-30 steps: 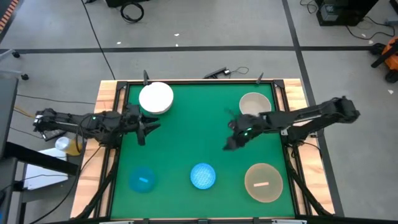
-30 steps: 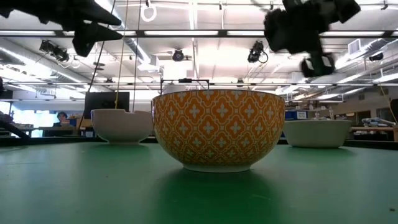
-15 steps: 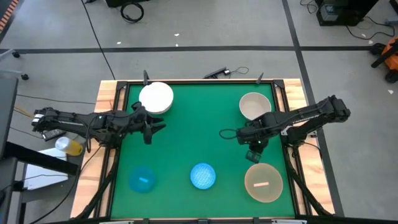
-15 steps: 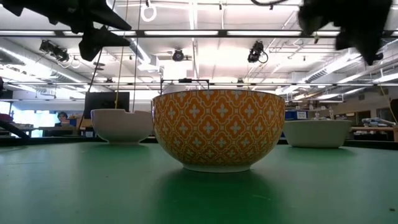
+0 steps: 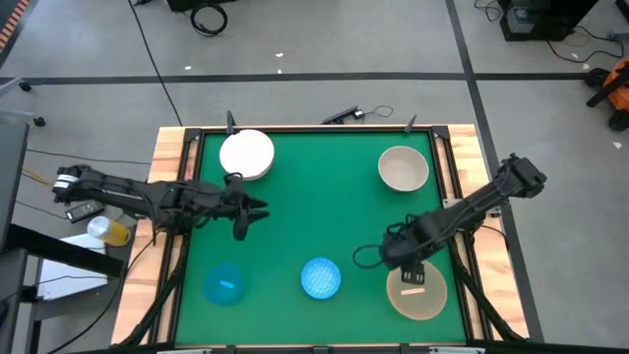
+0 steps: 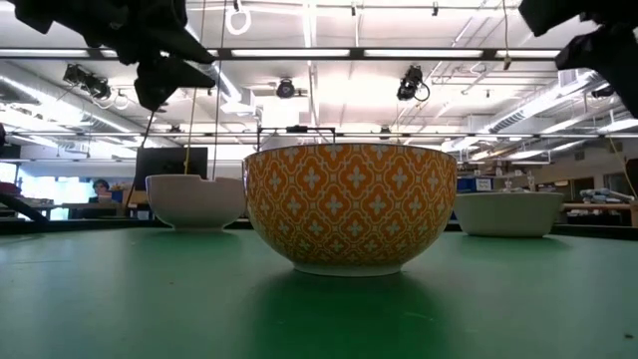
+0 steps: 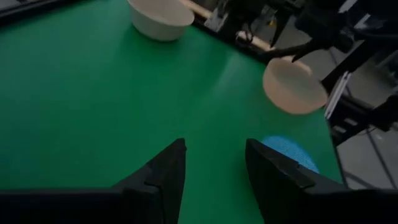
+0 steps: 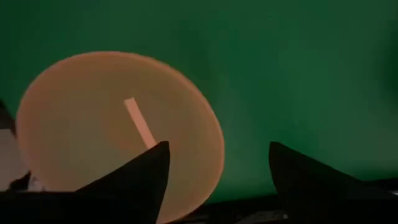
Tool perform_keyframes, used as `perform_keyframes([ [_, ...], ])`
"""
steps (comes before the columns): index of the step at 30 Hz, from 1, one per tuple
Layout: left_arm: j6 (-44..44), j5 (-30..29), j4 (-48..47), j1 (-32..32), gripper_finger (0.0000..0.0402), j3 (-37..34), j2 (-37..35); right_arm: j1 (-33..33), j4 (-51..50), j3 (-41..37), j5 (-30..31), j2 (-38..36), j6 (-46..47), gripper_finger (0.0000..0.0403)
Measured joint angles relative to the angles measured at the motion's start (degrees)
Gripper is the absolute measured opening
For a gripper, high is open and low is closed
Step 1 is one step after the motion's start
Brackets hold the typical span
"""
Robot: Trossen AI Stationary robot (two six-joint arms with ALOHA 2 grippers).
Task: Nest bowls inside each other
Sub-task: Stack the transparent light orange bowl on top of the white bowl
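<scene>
Five bowls stand upright on the green mat point(image 5: 324, 211): a white bowl point(image 5: 246, 154) far left, a cream bowl point(image 5: 403, 168) far right, a plain blue bowl point(image 5: 224, 283) near left, a speckled blue bowl point(image 5: 320, 277) near middle with an orange-patterned outside point(image 6: 349, 204), and a wider tan bowl point(image 5: 417, 288) near right. My right gripper point(image 5: 398, 258) point(image 8: 217, 155) hangs open above the tan bowl's point(image 8: 112, 124) far-left rim, pointing down, one finger over the bowl and one over the mat. My left gripper point(image 5: 254, 218) point(image 7: 214, 155) hovers open left of the table's middle, nothing between its fingers.
A raised black frame point(image 5: 177, 147) borders the mat. The mat's middle, between the bowls, is bare green. In the left wrist view the cream bowl point(image 7: 160, 18), the tan bowl point(image 7: 292, 87) and the speckled blue bowl point(image 7: 286, 152) lie ahead, with the right arm point(image 7: 311, 31) above them.
My right gripper has swung from the mat's right middle toward the near edge, to above the tan bowl; it has tipped from slanting to pointing down and has opened. My left gripper has moved a little toward the table's middle and sunk slightly. No bowl has moved.
</scene>
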Motion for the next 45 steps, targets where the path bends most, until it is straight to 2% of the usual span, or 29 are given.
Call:
perform_keyframes([
  [6, -0.1, -0.1, 0.0, 0.0, 0.0167, 0.0, 2.0, 2.6, 2.0, -1.4, 6.8, 4.9, 6.1, 0.0238],
  [12, -0.2, -0.2, 0.1, 0.0, 0.0167, 0.0, 1.8, 4.5, 14.0, -9.2, 1.8, 5.0, 11.8, 0.0192],
  [17, -0.4, -0.2, 0.1, 0.0, 0.0167, 0.0, 1.8, 4.0, 16.4, -11.6, 0.6, 3.3, 14.6, 0.0158],
  [20, -1.4, -0.2, -0.3, 0.0, 0.0167, 0.0, 1.5, 1.5, 16.5, -11.0, 0.9, 2.8, 12.5, 0.0104],
  [23, -3.3, -0.4, -4.0, 0.0, 0.0167, 2.1, 0.3, -2.2, 17.5, -8.5, 0.9, 2.7, 7.1, 0.0027],
  [24, -3.5, -0.8, -6.1, 0.0, 0.0167, 3.4, -0.1, -3.7, 18.8, -7.5, 1.5, 2.7, 5.8, 0.0017],
  [28, -4.1, -5.3, -18.0, 0.0, 0.0167, 10.0, -1.2, -10.8, 21.2, -3.4, 6.6, 2.7, 2.3, 0.0024],
  [33, -4.8, -10.1, -29.7, 0.0, 0.0167, 18.1, -1.2, -20.5, 24.2, 1.9, 13.5, 2.6, -1.5, 0.001],
  [36, -4.9, -13.3, -29.3, 0.2, 0.0167, 20.3, -1.2, -25.4, 28.4, 3.4, 18.5, 2.6, -2.6, 0.0011],
  [39, -5.0, -14.4, -24.9, 1.5, 0.0167, 20.4, -0.7, -29.4, 34.9, 3.5, 21.5, 2.7, -4.0, 0.0012],
  [45, -1.1, -19.6, -21.0, 5.8, 0.0167, 20.3, 5.2, -33.2, 49.4, 3.5, 27.0, 4.4, -9.6, 0.0012],
])
